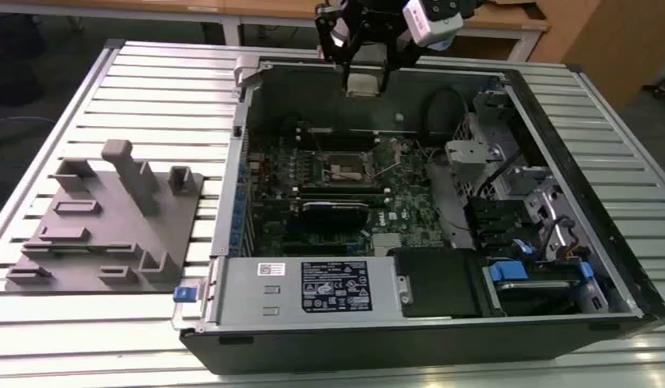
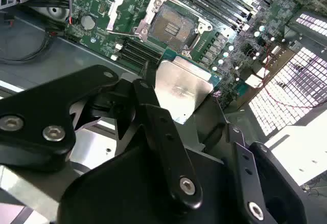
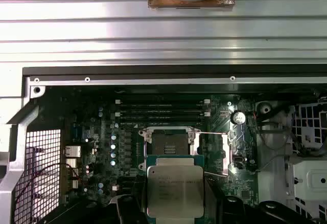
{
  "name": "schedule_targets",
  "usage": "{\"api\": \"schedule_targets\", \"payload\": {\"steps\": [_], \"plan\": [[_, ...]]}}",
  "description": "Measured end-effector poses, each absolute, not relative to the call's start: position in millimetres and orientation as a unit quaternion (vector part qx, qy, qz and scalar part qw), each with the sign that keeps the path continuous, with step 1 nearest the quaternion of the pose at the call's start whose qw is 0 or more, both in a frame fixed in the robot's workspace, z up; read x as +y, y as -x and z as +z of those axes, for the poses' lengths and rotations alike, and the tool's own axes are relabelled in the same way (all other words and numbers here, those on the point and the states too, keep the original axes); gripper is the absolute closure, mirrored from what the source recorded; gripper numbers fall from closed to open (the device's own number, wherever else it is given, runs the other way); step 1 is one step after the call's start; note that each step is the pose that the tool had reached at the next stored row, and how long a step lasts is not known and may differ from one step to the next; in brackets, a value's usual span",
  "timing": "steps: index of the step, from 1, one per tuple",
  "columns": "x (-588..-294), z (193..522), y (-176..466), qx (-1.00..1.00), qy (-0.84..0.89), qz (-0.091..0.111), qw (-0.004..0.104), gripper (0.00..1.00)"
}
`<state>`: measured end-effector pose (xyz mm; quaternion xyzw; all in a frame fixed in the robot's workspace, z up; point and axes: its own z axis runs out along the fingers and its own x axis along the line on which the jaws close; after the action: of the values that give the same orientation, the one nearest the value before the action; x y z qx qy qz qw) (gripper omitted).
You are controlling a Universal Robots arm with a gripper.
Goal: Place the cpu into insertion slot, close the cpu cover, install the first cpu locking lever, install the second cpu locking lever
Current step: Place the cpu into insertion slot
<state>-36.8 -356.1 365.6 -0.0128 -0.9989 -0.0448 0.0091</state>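
Observation:
My gripper (image 1: 363,79) hangs over the far wall of the open computer case (image 1: 229,194), shut on the cpu (image 1: 363,84). In both wrist views the cpu (image 2: 184,88) (image 3: 174,188) is a flat silver-grey square pinched between two black fingers (image 2: 153,106). The insertion slot (image 1: 348,166) lies lower on the green board, its dark centre bare and its silver rim showing (image 2: 171,28) (image 3: 171,142). The cpu is above it and offset toward the case wall, well apart from it. The cpu cover (image 2: 114,9) stands flipped open beside the slot.
A grey labelled power-supply box (image 1: 310,284) fills the case's near end. Drive bays with blue tabs (image 1: 537,271) and cables sit on the exterior view's right. Long black memory slots (image 3: 161,109) run beside the socket. A grey fixture plate (image 1: 106,226) rests on the ribbed table.

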Motion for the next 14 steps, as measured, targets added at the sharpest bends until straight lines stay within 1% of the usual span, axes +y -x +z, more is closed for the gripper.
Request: {"api": "schedule_targets", "payload": {"steps": [14], "plan": [[-356.2,363.4,36.8,-0.999,0.013,-0.045,0.009,0.46]]}}
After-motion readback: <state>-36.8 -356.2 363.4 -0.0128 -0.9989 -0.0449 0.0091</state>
